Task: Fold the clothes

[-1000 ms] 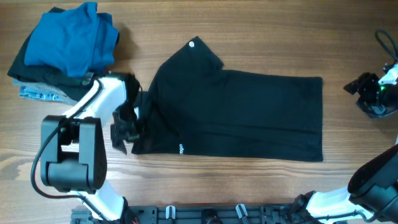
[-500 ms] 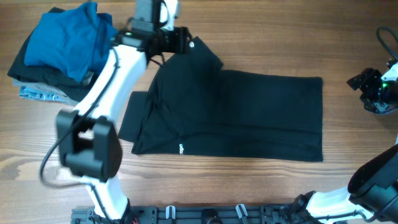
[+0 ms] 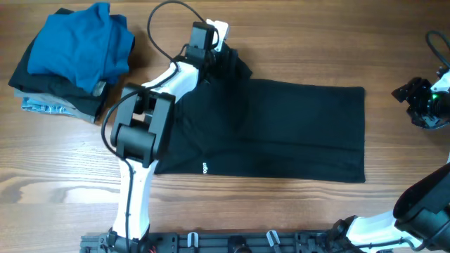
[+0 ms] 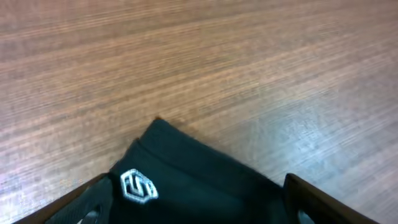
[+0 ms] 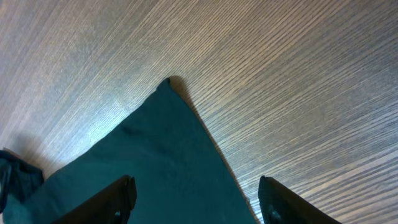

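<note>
The black shirt (image 3: 281, 133) lies flat across the middle of the table, its sleeves at the left end. My left gripper (image 3: 223, 55) is at the far sleeve's tip. In the left wrist view its fingers (image 4: 193, 190) are open, one on each side of the sleeve tip (image 4: 199, 174), which bears a small white logo (image 4: 137, 186). My right gripper (image 3: 416, 98) hovers off the shirt's right end. Its fingers (image 5: 196, 183) are open and empty, with the shirt's corner (image 5: 155, 143) below them.
A pile of folded clothes sits at the back left: a bright blue garment (image 3: 77, 42) on top, a pale blue-grey one (image 3: 39, 105) at the bottom. The right arm's black cable (image 3: 432, 43) loops up at the back right. The arm bases' rail (image 3: 246, 242) runs along the front edge.
My left arm has swung from the shirt's near left edge up to the far sleeve tip. The right arm has barely moved.
</note>
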### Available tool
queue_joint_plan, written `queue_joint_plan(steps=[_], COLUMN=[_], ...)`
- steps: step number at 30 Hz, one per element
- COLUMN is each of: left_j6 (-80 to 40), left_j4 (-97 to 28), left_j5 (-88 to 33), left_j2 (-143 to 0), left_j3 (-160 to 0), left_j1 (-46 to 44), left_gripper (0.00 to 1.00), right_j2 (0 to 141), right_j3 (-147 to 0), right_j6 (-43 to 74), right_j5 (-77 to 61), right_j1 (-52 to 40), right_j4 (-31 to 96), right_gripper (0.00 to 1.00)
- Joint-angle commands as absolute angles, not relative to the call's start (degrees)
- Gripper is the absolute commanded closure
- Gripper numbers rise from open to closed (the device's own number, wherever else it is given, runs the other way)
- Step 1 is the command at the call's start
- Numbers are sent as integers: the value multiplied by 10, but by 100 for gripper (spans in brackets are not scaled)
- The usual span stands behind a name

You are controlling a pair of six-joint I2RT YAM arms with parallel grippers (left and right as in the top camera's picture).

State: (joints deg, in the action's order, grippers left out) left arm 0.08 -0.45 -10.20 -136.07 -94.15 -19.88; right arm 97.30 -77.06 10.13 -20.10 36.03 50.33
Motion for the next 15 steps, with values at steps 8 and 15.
queue_joint_plan(steps=[8, 15], left_j6=[8, 7], left_j4=[-16, -139], left_j5=[-90, -91], left_j2=[-1364, -1266], left_j3=[-943, -943], left_j1=[-200, -197], left_gripper=[96, 96], right_j2=[972, 978], right_j3=[-771, -771], right_j6=[72, -28], right_j5=[-207, -222], right_j1=[358, 314], right_j4=[507, 427], right_gripper=[32, 38])
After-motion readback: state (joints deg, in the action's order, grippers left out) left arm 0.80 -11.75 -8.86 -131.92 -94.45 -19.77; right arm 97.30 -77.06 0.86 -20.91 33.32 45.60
